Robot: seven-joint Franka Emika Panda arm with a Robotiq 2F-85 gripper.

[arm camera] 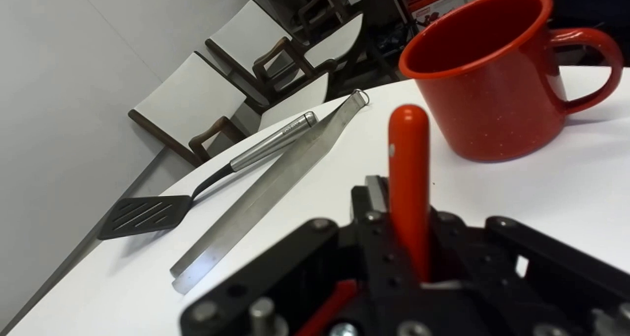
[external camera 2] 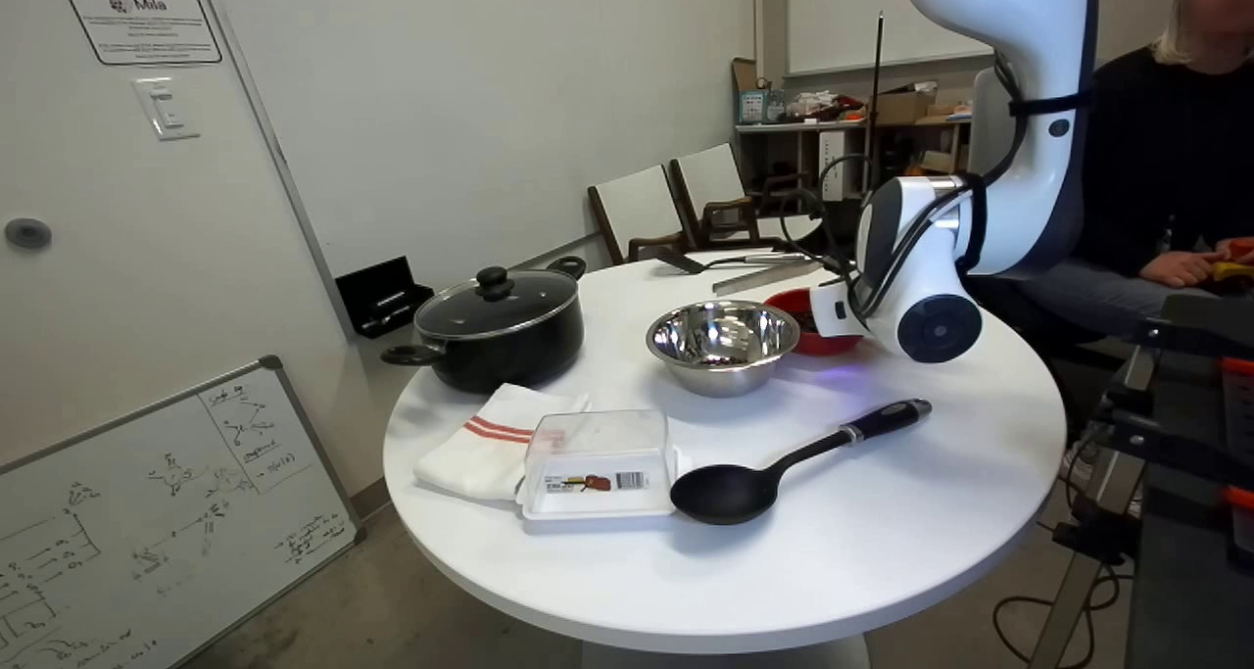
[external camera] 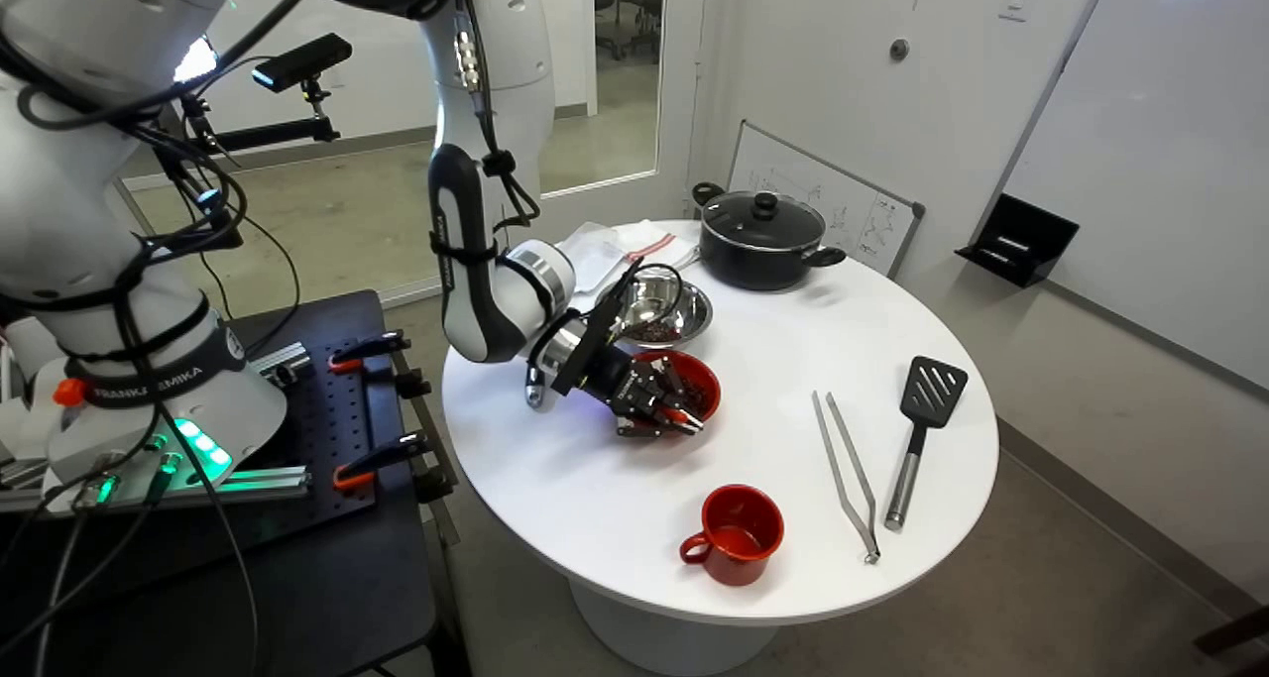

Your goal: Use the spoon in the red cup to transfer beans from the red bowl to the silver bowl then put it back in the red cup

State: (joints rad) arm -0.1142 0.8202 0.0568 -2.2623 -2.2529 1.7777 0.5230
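Right by the fingers point(arm camera: 379, 257), partly screened by the gripper point(external camera: 689, 420) in an exterior view: red bowl point(external camera: 697, 365), beans point(external camera: 698, 393) inside. Next to it, on the side away from the fingers, silver bowl point(external camera 2: 722, 382), dark scatter of beans at the bottom. Ahead and right of the fingers in the wrist view, red cup point(arm camera: 492, 100), mouth up. Fingers closed on the spoon point(arm camera: 409, 168); red handle juts past their tips, long axis near upright in that view; scoop hidden. Ahead and left: tongs point(arm camera: 268, 193), spatula point(arm camera: 152, 214). Past silver bowl: towel point(external camera 2: 480, 453), box point(external camera 2: 600, 453), pot point(external camera 2: 509, 351).

Two bowls point(external camera 2: 720, 380) point(external camera 2: 825, 346), one red cup point(arm camera: 492, 109) (plus one pot point(external camera 2: 514, 346))
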